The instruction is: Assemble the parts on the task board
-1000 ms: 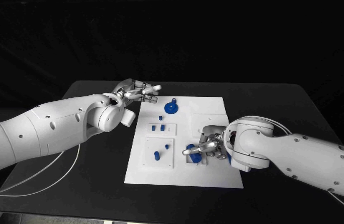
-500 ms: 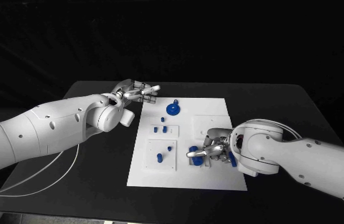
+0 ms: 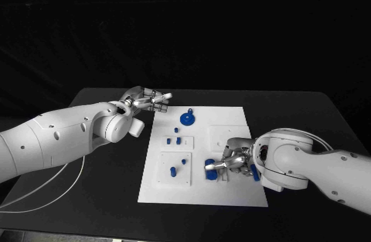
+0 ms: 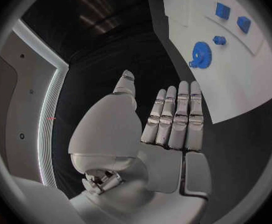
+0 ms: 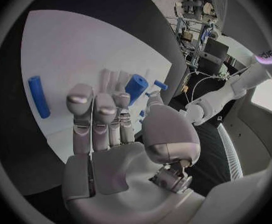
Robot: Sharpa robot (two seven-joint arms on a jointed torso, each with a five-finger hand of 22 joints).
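Note:
The white task board [image 3: 232,193] lies in the middle of the black table. A blue gear [image 3: 186,117] and several small blue pegs [image 3: 172,171] sit on its left half. My right hand [image 3: 234,161] hovers low over the board's near right part. Its thumb reaches over a short blue cylinder [image 3: 209,167], which the right wrist view shows at the fingertips [image 5: 136,86]. A blue rod [image 5: 39,97] lies flat on the board beside that hand [image 5: 105,119]. My left hand [image 3: 147,99] hangs over the table off the board's far left corner, fingers straight and holding nothing [image 4: 173,119].
In the left wrist view the gear [image 4: 200,53] and three small blue blocks [image 4: 222,10] sit on the board beyond the fingertips. Bare black table [image 3: 309,113] surrounds the board on all sides. A white cable [image 3: 54,191] runs along the table's left side.
The right hand has shifted a little to the right and nearer, and the board with its parts has slid slightly the same way. The left hand has stayed put.

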